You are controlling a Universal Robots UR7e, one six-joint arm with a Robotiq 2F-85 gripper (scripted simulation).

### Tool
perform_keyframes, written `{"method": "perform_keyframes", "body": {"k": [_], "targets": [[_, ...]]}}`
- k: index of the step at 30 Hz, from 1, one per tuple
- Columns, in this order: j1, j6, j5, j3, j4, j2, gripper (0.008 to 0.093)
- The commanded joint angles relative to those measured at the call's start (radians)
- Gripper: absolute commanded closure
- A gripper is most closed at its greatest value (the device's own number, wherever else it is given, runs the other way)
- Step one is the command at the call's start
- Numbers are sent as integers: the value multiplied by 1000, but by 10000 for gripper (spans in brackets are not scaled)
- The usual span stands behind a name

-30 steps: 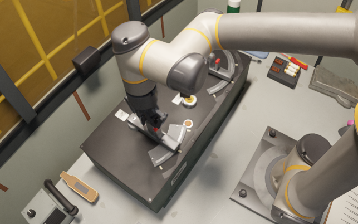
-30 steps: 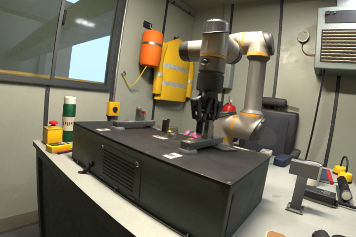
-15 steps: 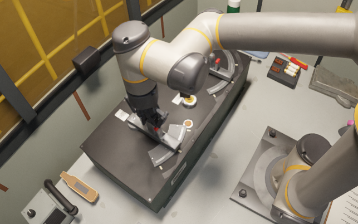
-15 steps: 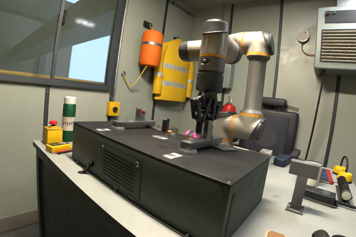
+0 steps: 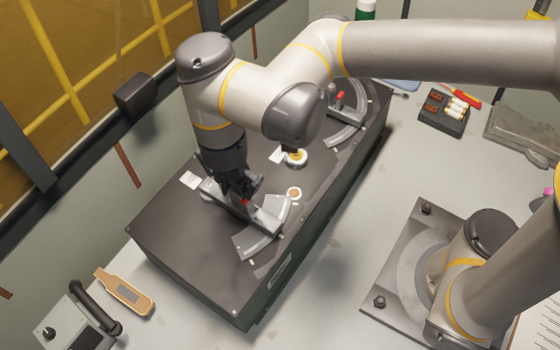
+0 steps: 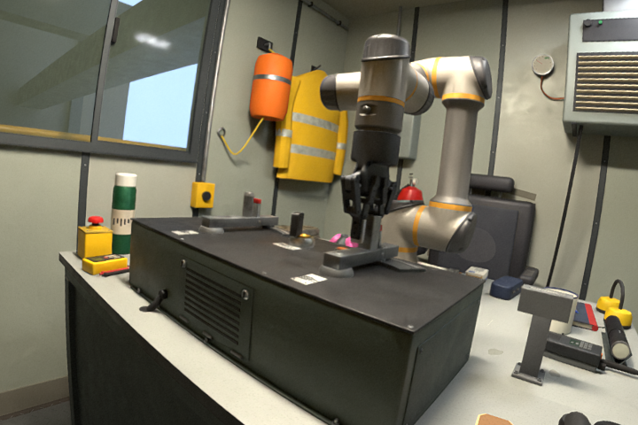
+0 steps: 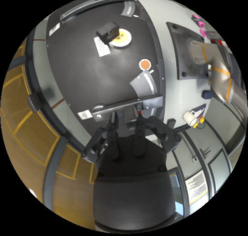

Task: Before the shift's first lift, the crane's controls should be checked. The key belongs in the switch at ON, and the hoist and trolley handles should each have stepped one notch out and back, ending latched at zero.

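The near control handle [image 5: 243,208] [image 6: 371,231] [image 7: 131,112] stands upright on its grey lever bar on the black console top, its red trigger showing beside the grip, with a grey notched arc plate [image 5: 259,230] [image 7: 145,83] beside it. The far handle [image 5: 336,101] [image 6: 249,203] stands upright on its own bar at the console's other end. The black key [image 6: 296,224] [image 7: 107,31] sits in the brass-ringed switch [image 5: 295,157] [image 7: 121,37] mid-console. An orange round lamp [image 5: 294,192] [image 7: 144,64] lies between switch and near arc. My gripper [image 5: 239,191] [image 6: 367,210] [image 7: 129,119] is closed around the near handle's grip.
The black console box [image 5: 247,204] [image 6: 300,300] fills the bench's middle, with the arm's base plate [image 5: 430,265] to its side. A tan paddle [image 5: 124,291] and a grey radio box [image 5: 73,326] lie off one end. A battery tray [image 5: 444,112] and screwdriver [image 5: 463,95] lie off the other.
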Motion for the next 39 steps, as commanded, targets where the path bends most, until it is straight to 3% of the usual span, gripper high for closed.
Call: {"method": "perform_keyframes", "body": {"k": [1, 5, 34, 39], "targets": [[0, 0, -1, 0, -2, -1, 934], [0, 0, -1, 0, -2, -1, 929], [0, 0, -1, 0, -2, -1, 349], [0, 0, -1, 0, -2, -1, 334]]}}
